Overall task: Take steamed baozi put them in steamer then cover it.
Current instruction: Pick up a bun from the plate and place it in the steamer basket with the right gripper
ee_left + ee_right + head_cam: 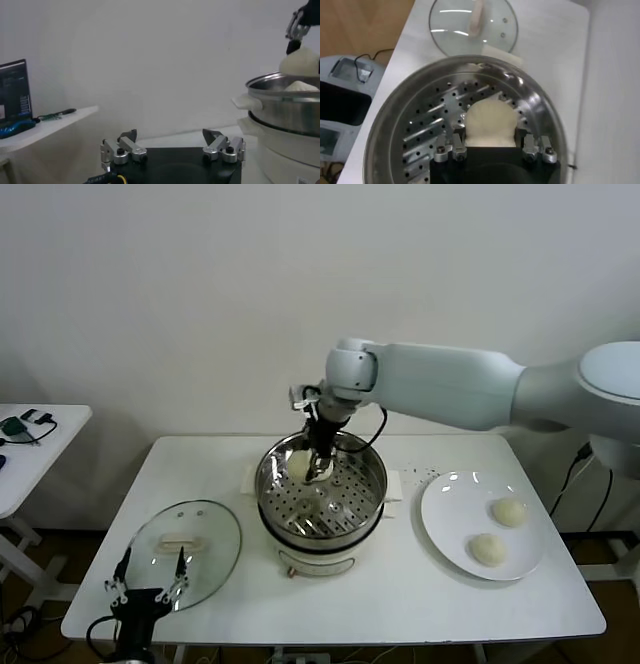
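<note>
The steamer [368, 484] stands mid-table. My right gripper [312, 471] reaches down into it and is shut on a steamed baozi [299, 465], held near the back left of the pot at about rim height. In the right wrist view the baozi [490, 120] sits between the fingers of the gripper [494, 137], over the perforated floor [420, 120]. Two more baozi [510, 511] [488, 549] lie on the white plate [450, 514]. The cover [215, 534] lies flat at the front left. My left gripper [150, 576] is open and empty beside it.
From the left wrist view the left gripper [170, 134] is well above the table, and the steamer [280, 95] is to one side with the held baozi [300, 62] above its rim and a second pale rounded shape [300, 86] just behind it. A side table [30, 444] stands far left.
</note>
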